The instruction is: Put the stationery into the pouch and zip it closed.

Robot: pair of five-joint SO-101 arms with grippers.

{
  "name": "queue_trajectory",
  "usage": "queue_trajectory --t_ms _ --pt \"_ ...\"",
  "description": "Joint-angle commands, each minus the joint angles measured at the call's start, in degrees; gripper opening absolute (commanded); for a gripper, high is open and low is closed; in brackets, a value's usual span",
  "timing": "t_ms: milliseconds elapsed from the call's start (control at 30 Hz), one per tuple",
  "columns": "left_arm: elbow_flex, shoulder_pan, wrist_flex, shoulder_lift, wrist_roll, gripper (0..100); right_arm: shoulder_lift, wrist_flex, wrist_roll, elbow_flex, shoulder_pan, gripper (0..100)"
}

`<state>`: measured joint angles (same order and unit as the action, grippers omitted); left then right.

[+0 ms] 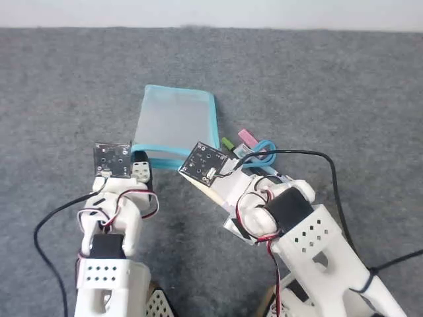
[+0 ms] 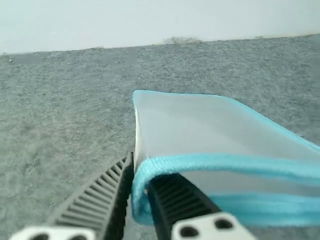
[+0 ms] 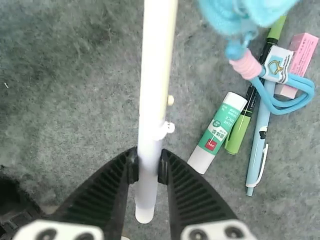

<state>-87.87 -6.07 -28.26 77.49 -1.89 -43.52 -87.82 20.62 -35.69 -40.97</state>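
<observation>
Pinching the pouch [image 1: 173, 122] by its blue-trimmed mouth corner with the left hand [image 2: 139, 175], low over the grey worktop [image 1: 330, 86]; clenching a white pen [image 3: 155, 85] in the right hand [image 3: 148, 160], tip toward that mouth. Could snag on the trim or slip underneath if aimed low, or tug the rim out of the pinch. Lying loose just beside: glue stick [image 3: 217, 132], green pen [image 3: 245, 120], light-blue pen [image 3: 260, 145], pink eraser [image 3: 297, 57], blue cord loop [image 3: 295, 97], crowding the approach.

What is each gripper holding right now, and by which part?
Left gripper pinches the pouch at a corner of its blue-trimmed edge. Right gripper clamps a white pen near one end.
</observation>
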Motion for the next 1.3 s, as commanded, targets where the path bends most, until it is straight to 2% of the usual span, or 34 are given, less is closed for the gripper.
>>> queue_trajectory --t_ms 0,1267 --pt "1.01 3.25 2.37 -0.88 -0.88 1 -2.15 0.13 -0.09 0.53 -0.31 0.6" --pt "1.01 3.34 2.37 -0.70 -0.88 1 -1.54 1.10 -0.35 0.97 0.04 0.6"
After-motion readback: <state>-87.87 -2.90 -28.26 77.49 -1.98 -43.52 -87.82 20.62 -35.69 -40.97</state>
